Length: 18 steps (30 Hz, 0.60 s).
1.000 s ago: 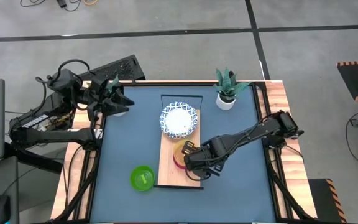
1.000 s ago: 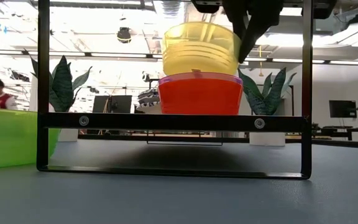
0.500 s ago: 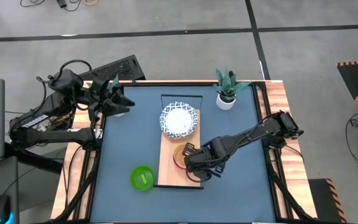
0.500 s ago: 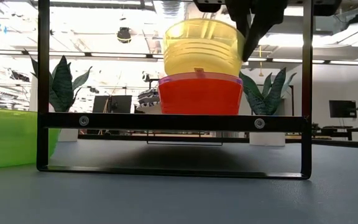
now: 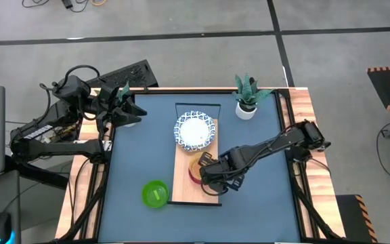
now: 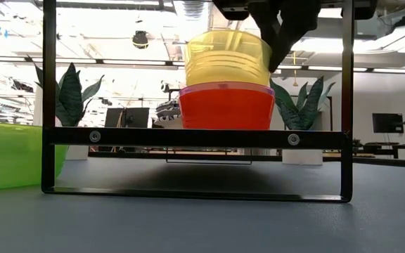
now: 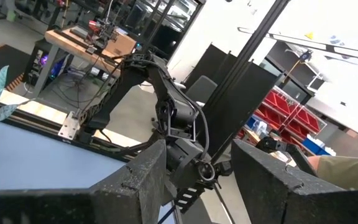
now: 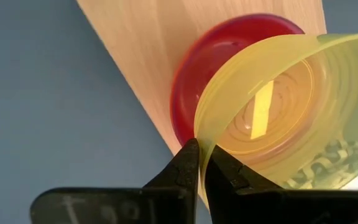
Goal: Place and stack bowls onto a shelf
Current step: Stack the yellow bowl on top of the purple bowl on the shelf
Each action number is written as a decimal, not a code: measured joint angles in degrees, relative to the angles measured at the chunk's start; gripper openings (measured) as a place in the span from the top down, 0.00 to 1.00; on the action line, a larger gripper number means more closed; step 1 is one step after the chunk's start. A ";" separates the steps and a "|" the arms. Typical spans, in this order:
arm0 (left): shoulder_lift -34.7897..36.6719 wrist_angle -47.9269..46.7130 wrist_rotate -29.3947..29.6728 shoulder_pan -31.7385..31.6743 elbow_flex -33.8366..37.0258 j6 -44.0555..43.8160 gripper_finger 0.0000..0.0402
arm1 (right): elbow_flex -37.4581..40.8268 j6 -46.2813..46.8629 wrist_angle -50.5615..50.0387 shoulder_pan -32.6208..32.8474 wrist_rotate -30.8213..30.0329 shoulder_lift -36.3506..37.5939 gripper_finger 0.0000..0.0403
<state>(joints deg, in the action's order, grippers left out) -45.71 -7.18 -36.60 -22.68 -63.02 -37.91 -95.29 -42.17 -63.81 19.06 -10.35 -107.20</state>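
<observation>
We are pinching the rim of the yellow bowl (image 8: pixel 278 99) with our right gripper (image 8: pixel 201 163), the jaws almost closed with the thin plastic wall caught between them. The yellow bowl is sitting in the red bowl (image 6: pixel 226 107), tilted a little. The red one's pinkish lip is showing just under the yellow bowl in the low view. This stack is standing on the near half of the light-wood shelf (image 5: pixel 183 183), which is lying along the middle of the blue worktop (image 5: pixel 263 183).

On the far half of the shelf, the white bowls with blue-patterned rims (image 5: pixel 196 131) are resting, close behind the stack. The green bowl (image 5: pixel 155 194) is lying on the worktop just left of the shelf's near end.

We are holding our left gripper (image 5: pixel 128 112) over the far left corner of the worktop, its jaws standing apart with nothing between them. A potted plant (image 5: pixel 247 97) is standing at the far right corner.
</observation>
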 joint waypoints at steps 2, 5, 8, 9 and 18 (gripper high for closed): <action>0.00 0.00 0.00 0.00 0.00 0.00 0.58 | 0.00 0.68 0.00 -0.17 0.02 0.00 0.89; 0.00 0.00 0.00 0.00 0.00 0.00 0.58 | 0.00 0.35 0.02 -0.11 0.02 0.00 0.89; 0.00 0.00 0.00 0.00 -0.02 0.02 0.58 | 0.00 0.92 0.02 -0.04 0.02 0.00 0.87; 0.00 0.00 0.00 0.00 -0.02 0.03 0.58 | 0.00 1.58 0.02 -0.04 0.02 0.00 0.86; 0.00 -0.13 -0.01 0.00 -0.02 0.90 0.58 | -0.02 3.23 0.07 -0.23 0.02 0.00 0.70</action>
<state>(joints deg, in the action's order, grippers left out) -45.71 -7.31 -36.60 -22.68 -63.05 -37.01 -95.31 -38.94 -63.75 18.83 -10.33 -107.20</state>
